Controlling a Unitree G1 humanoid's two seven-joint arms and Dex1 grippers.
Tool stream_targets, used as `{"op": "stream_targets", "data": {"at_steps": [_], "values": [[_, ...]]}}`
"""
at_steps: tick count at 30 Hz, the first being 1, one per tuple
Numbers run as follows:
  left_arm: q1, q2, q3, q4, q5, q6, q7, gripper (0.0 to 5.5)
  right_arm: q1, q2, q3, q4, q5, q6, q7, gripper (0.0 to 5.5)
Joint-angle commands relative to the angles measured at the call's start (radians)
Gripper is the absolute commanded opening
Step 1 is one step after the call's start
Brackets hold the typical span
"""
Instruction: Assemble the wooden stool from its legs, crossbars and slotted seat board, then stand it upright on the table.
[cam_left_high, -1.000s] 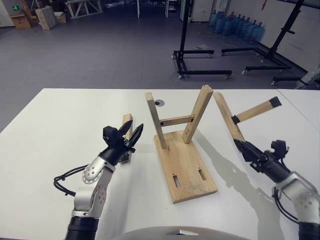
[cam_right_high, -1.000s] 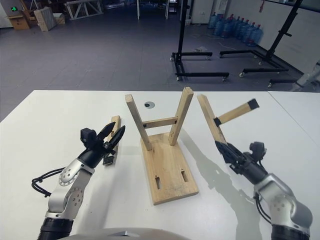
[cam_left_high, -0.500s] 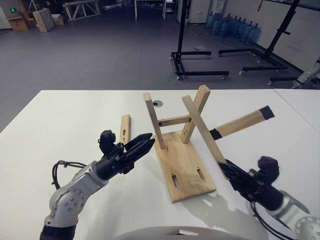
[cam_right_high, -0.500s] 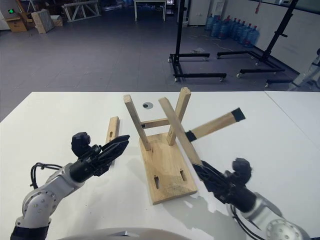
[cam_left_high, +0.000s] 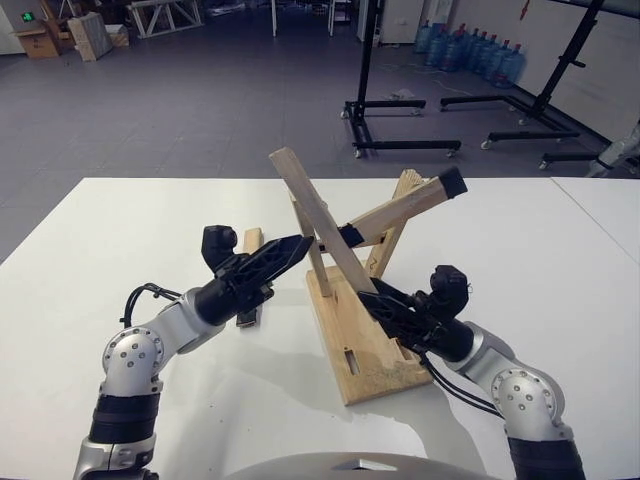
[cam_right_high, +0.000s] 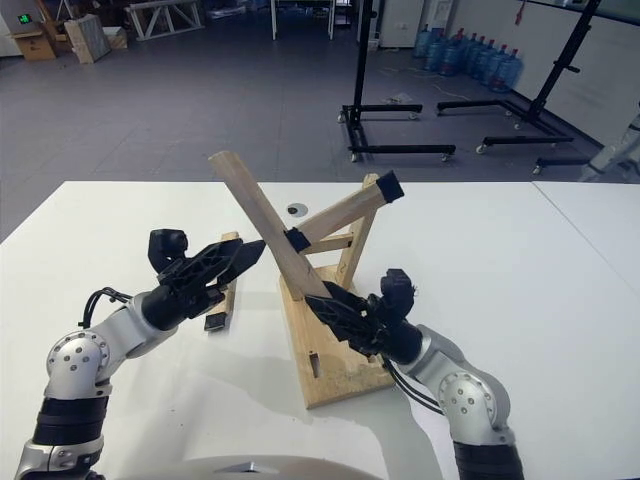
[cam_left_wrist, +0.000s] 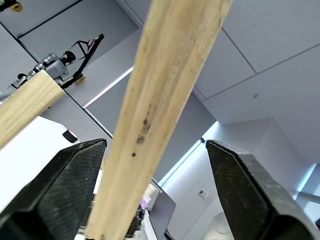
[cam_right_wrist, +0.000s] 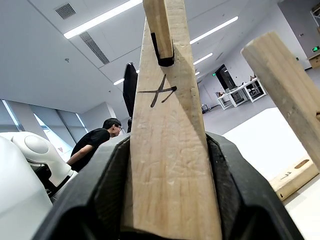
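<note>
The right tool (cam_left_high: 388, 308) clamps the lower end of a leg (cam_left_high: 318, 215). Its long axis slants up toward the left tool (cam_left_high: 298, 246), whose fingers are spread just short of it, above the seat board (cam_left_high: 375, 355) on the surface (cam_left_high: 150, 220).

The seat board (cam_left_high: 345, 335) lies flat at the middle of the table (cam_left_high: 540, 250). Two upright legs (cam_left_high: 392, 240) stand in its far end, with a crossbar (cam_right_high: 335, 243) between them. Above the board, a tilted leg (cam_left_high: 315, 215) rises to the far left from the right gripper (cam_left_high: 372, 298). A joined bar (cam_left_high: 405, 205) branches from it to the far right. The left gripper (cam_left_high: 295, 248) sits to the left of the tilted leg, with its open fingertips just short of it. A loose leg (cam_left_high: 252, 240) lies on the table left of the board.
</note>
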Motion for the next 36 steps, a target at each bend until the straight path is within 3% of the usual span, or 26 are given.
{"op": "stream_targets", "data": {"at_steps": [1, 21, 31, 36], "values": [[-0.02, -0.02, -0.012, -0.015, -0.026, 0.017, 0.046, 3.66, -0.077, -0.032, 0.018, 0.016, -0.012, 0.01, 0.013, 2.07], [0.006, -0.103, 0.01, -0.094, 0.189, -0.128, 0.05, 3.66, -0.064, -0.102, 0.041, -0.006, 0.012, 0.094, -0.006, 2.07], [0.023, -0.116, 0.012, -0.056, 0.293, -0.163, -0.015, 2.21, -0.075, -0.111, 0.034, 0.012, 0.001, 0.084, 0.008, 2.07], [0.007, -0.132, 0.022, -0.047, 0.321, -0.183, -0.032, 2.15, -0.076, -0.118, 0.041, 0.032, -0.029, 0.061, 0.022, 2.06]]}}
